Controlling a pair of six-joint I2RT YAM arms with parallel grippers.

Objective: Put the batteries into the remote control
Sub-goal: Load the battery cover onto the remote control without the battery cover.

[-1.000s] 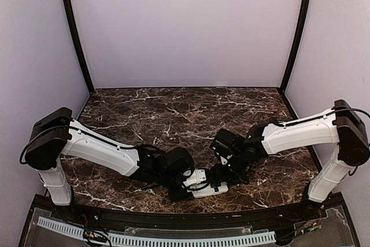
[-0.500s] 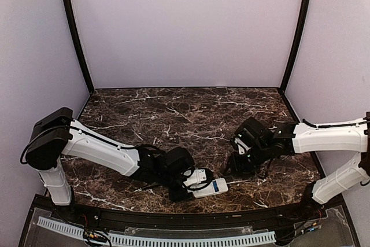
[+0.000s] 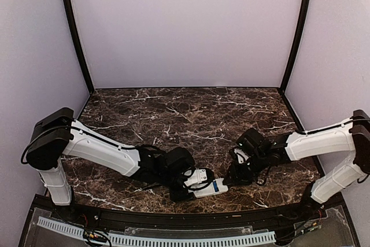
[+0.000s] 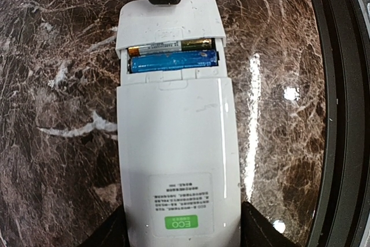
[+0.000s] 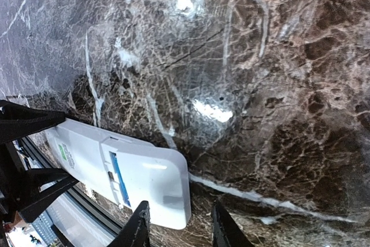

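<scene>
The right gripper [image 3: 232,176] has come back to the free end of the remote control [image 3: 211,187], low in the centre of the top view. Its fingers [image 5: 139,227] stand apart astride one corner, clamping nothing. The left gripper [image 4: 176,235] grasps the remote control's labelled end on the marble table [image 3: 191,114], and two batteries [image 4: 172,61] lie side by side in its open slot, high in the left wrist view.

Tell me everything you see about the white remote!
The remote control is a slim white plastic slab lying back-up on the marble table. A green label sits near one end. Near the other, its open slot shows two batteries side by side, one blue, one gold and silver. The left pincer clamps its sides at the label end. The right pincer hovers open at the far end.
</scene>
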